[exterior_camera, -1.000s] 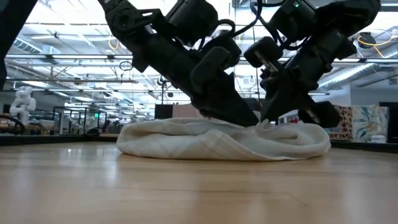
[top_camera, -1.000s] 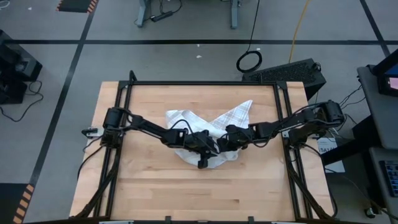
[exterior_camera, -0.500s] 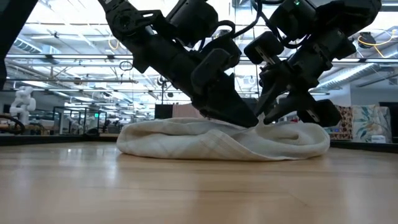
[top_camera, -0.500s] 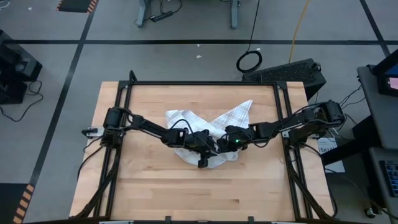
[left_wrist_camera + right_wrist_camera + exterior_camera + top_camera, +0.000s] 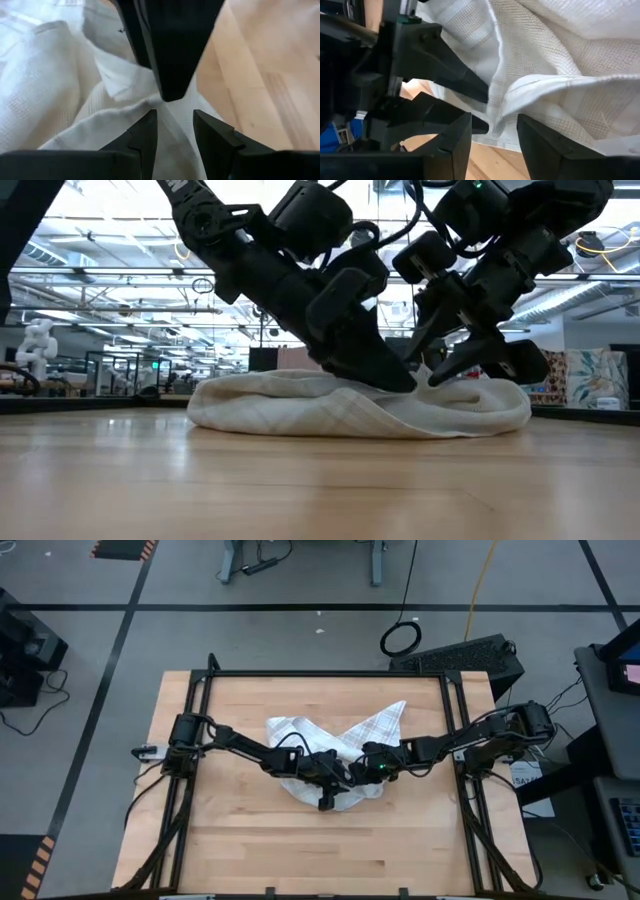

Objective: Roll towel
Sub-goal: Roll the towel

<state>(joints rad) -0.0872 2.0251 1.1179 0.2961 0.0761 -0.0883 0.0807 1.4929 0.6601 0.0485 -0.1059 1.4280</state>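
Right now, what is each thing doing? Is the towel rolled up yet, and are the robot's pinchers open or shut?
towel: not rolled; bunched in a crumpled heap mid-table, one checked corner spread flat toward the far side.
left gripper: down on the towel's near part, jaws partly apart with cloth between them.
right gripper: open, low over the towel beside the left one, holding nothing.
table: wooden, bare around the towel.

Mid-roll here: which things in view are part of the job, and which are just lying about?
Part of the job:
- towel, bunched on the table
- left tool on the towel
- right tool, jaws apart at the towel

Lying about:
- cable coil on the floor
- black case behind the table
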